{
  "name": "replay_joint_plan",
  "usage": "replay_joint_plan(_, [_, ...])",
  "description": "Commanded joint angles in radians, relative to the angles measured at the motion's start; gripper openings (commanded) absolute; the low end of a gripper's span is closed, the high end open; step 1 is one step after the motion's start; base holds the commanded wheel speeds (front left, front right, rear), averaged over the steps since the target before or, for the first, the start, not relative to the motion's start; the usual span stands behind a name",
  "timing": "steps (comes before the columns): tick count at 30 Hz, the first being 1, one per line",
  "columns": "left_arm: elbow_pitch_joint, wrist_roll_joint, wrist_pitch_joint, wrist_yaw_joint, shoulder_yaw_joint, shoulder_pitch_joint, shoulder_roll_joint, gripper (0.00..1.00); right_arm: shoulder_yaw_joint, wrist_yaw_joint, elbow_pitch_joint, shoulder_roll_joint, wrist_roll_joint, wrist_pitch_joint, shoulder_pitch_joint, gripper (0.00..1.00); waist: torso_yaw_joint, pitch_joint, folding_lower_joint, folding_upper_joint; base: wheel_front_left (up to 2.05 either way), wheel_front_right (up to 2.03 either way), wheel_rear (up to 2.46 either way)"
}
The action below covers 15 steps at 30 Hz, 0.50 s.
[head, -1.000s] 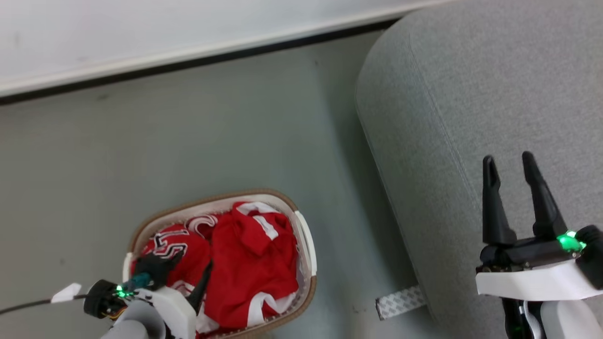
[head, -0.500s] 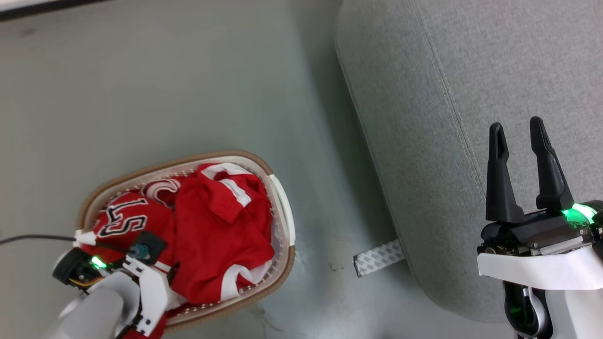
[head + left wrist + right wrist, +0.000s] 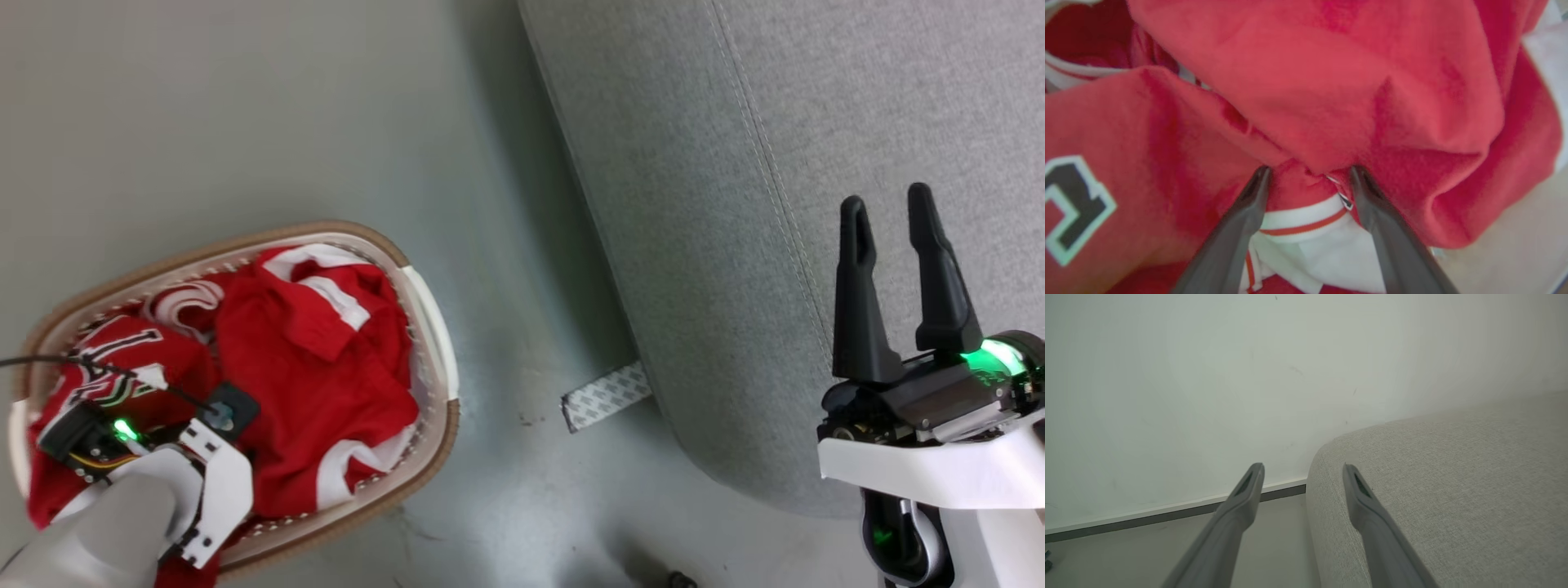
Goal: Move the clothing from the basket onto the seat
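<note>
The clothing (image 3: pixel 318 367), red jerseys with white trim and a black-and-white numeral, fills the oval white basket (image 3: pixel 245 237) with its brown rim at the lower left of the head view. My left arm's wrist (image 3: pixel 204 482) hangs over the pile, with the fingers hidden beneath it. In the left wrist view my left gripper (image 3: pixel 1308 173) is open, tips pressed into the clothing (image 3: pixel 1331 81) with a red fold between them. My right gripper (image 3: pixel 886 204) stands open over the grey seat (image 3: pixel 735 245), holding nothing. The right wrist view shows my right gripper (image 3: pixel 1302 469) open at the rounded edge of the seat (image 3: pixel 1453 490).
A grey floor (image 3: pixel 245 106) lies between basket and seat. A patterned white strip (image 3: pixel 604 396) sticks out from under the seat's edge. A black cable (image 3: pixel 49 359) runs to my left wrist. A white wall with a dark baseboard (image 3: pixel 1167 516) stands beyond the seat.
The head camera has tilted down, shifting the whole picture. My left gripper has gone down into the clothing, so its fingers no longer show from above. Both grippers stay open.
</note>
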Motion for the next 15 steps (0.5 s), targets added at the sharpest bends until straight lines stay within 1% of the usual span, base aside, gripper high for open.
replay_joint_plan(1, [0.01, -0.01, 0.008, 0.001, -0.01, -0.01, 0.016, 1.0, 0.006, -0.002, -0.009, -0.002, 0.008, 0.0, -0.008, 1.0, -0.019, 0.02, -0.0001, 0.0, 0.0, 0.0, 0.0])
replay_joint_plan(10, [0.041, -0.063, 0.079, 0.001, -0.087, -0.018, 0.03, 1.0, 0.03, -0.002, -0.008, -0.002, 0.019, 0.0, -0.003, 1.0, -0.039, 0.051, -0.0001, 0.0, 0.0, 0.0, 0.0])
replay_joint_plan(11, [0.04, -0.068, 0.08, 0.001, -0.093, -0.021, 0.031, 0.85, 0.029, -0.002, -0.007, -0.002, 0.017, 0.0, -0.004, 1.0, -0.039, 0.051, -0.0001, 0.0, 0.0, 0.0, 0.0])
replay_joint_plan(12, [0.039, -0.074, 0.076, 0.001, -0.097, -0.024, 0.032, 0.61, 0.028, -0.002, -0.007, -0.002, 0.015, 0.0, -0.005, 1.0, -0.038, 0.051, -0.0001, 0.0, 0.0, 0.0, 0.0])
replay_joint_plan(13, [0.037, -0.081, 0.073, 0.001, -0.102, -0.024, 0.033, 0.33, 0.025, -0.002, -0.008, -0.002, 0.012, 0.0, -0.005, 1.0, -0.037, 0.05, -0.0001, 0.0, 0.0, 0.0, 0.0])
replay_joint_plan(14, [0.036, -0.086, 0.069, 0.001, -0.108, -0.025, 0.034, 0.07, 0.023, -0.002, -0.008, -0.002, 0.008, 0.0, -0.005, 1.0, -0.035, 0.049, -0.0001, 0.0, 0.0, 0.0, 0.0])
replay_joint_plan(15, [0.034, -0.093, 0.064, 0.002, -0.113, -0.028, 0.035, 0.0, 0.021, -0.002, -0.007, -0.002, 0.004, 0.0, -0.005, 1.0, -0.033, 0.047, -0.0001, 0.0, 0.0, 0.0, 0.0])
